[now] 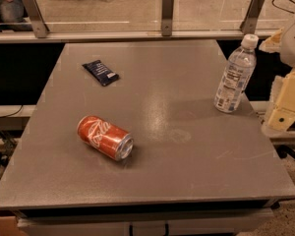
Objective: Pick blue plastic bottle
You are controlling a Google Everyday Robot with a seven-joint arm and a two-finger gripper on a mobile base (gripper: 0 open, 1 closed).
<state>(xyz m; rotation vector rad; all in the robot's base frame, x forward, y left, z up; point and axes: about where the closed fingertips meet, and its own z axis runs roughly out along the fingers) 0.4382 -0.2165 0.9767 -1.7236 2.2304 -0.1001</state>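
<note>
The blue plastic bottle stands upright near the right edge of the grey table. It is clear and faintly bluish, with a white screw cap and a white-blue label. My gripper shows as cream-coloured parts at the right edge of the view. It is just off the table's right side, to the right of the bottle and apart from it. It holds nothing that I can see.
A red soda can lies on its side at the front left of the table. A flat dark blue packet lies at the back left. A glass railing with metal posts runs behind the table.
</note>
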